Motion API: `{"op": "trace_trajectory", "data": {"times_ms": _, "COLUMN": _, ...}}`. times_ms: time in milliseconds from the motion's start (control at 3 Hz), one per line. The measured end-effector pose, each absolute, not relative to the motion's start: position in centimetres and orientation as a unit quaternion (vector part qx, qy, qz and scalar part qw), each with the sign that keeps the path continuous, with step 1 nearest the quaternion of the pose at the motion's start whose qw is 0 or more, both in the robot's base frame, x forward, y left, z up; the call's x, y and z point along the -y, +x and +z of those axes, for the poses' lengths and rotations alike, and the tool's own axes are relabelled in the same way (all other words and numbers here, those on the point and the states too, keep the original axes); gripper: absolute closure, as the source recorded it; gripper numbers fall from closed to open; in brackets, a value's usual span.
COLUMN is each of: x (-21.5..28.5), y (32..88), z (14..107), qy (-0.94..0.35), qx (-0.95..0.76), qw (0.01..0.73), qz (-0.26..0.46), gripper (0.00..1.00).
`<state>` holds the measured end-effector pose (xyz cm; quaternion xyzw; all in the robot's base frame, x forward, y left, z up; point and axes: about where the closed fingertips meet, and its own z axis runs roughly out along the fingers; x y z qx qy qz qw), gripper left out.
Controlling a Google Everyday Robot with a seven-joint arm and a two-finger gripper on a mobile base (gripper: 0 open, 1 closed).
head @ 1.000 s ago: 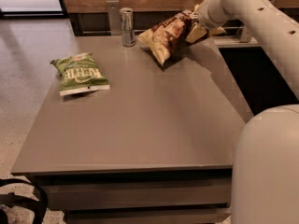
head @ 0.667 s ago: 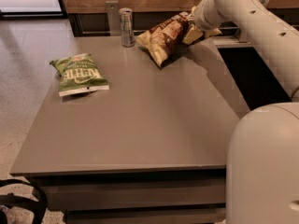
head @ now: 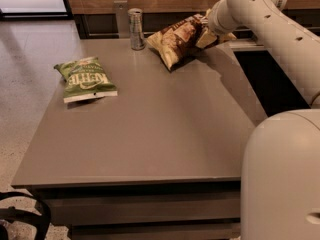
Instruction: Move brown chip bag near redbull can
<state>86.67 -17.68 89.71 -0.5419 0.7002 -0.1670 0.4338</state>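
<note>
The brown chip bag (head: 176, 40) is dark brown with pale yellow ends and hangs tilted at the far side of the grey table (head: 150, 134). Its low end is close above or on the table top. My gripper (head: 205, 33) is opening at the bag's right end, at the far right of the table. The redbull can (head: 135, 29) is slim and silvery and stands upright at the table's far edge, a short way left of the bag.
A green chip bag (head: 86, 79) lies flat on the left part of the table. My white arm (head: 280, 39) reaches in from the right, and my base (head: 282, 184) fills the lower right. A wooden wall runs behind the table.
The brown chip bag and my gripper have hardly moved. The can and green bag have not moved.
</note>
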Motion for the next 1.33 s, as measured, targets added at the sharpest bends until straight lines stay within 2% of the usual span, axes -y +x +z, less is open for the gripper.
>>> {"op": "trace_trajectory", "data": {"times_ms": 1000, "x": 17.13, "y": 86.86, "z": 88.8, "qy": -0.545, "qx": -0.701, "qw": 0.43, "qz": -0.162, "gripper": 0.13}}
{"op": "trace_trajectory", "data": {"times_ms": 1333, "x": 16.94, "y": 86.92, "z": 88.48, "qy": -0.546, "qx": -0.701, "qw": 0.429, "qz": -0.161, "gripper": 0.0}}
